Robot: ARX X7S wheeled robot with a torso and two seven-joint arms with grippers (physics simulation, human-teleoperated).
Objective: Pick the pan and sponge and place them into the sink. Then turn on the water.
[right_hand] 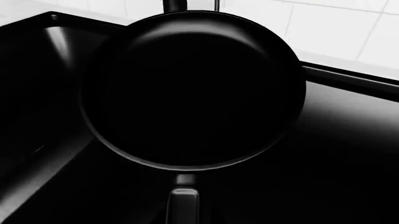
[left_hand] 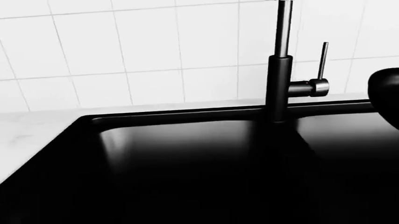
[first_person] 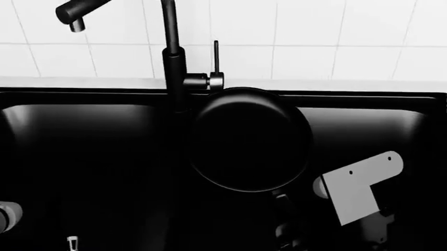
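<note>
A wall of white square tiles (first_person: 307, 31) with thin grey lines between them is seen at the back, and a pale, lightly marbled countertop (left_hand: 31, 135) is seen below it, with a thin strip of it laid along the wall's foot.

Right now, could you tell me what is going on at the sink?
The right arm holds the pan by its handle over the sink, near the divider between the basins and just in front of the faucet. Whether it rests on anything is unclear. No water runs from the spout, and no sponge is visible.
</note>
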